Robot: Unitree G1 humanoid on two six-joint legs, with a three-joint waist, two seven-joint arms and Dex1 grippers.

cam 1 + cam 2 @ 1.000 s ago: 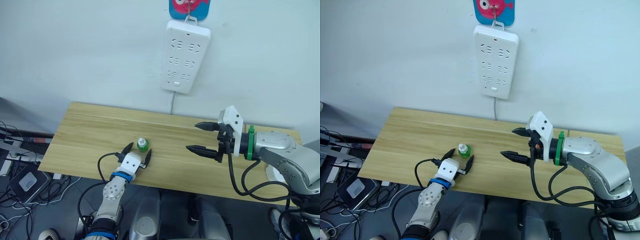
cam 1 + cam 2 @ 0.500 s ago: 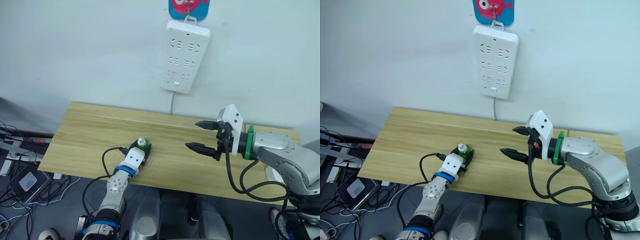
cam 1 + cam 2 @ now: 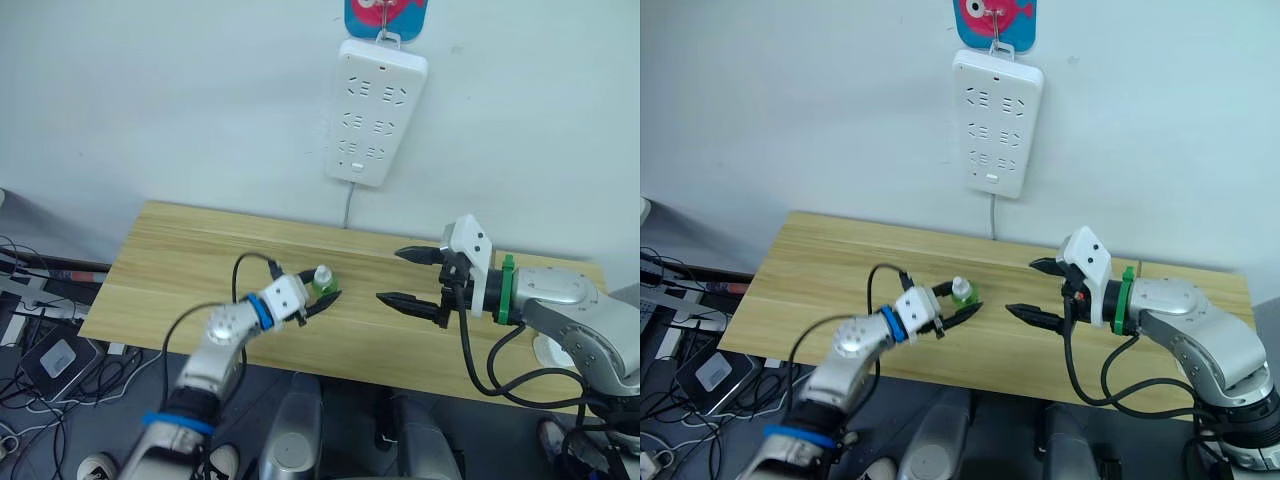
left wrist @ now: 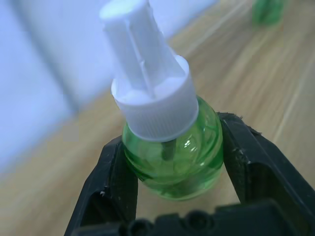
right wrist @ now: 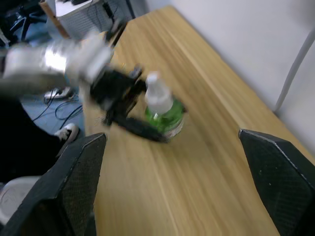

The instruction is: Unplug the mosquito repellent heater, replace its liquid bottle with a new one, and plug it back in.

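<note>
Since a second ago the left pincer has swung rightward over the light wooden bench, pinching the small round green liquid bottle with a white cap. Facing it nearby, the right pincer hangs spread.

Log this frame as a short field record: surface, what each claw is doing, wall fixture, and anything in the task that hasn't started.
surface: wooden table
left claw: shut on green liquid bottle with white cap, fingers on both sides of the bottle
right claw: open, holding nothing, pointing toward the bottle
wall fixture: white power strip hanging from a hook above the table, sockets unoccupied
pending: bottle not yet fitted to any heater
</note>
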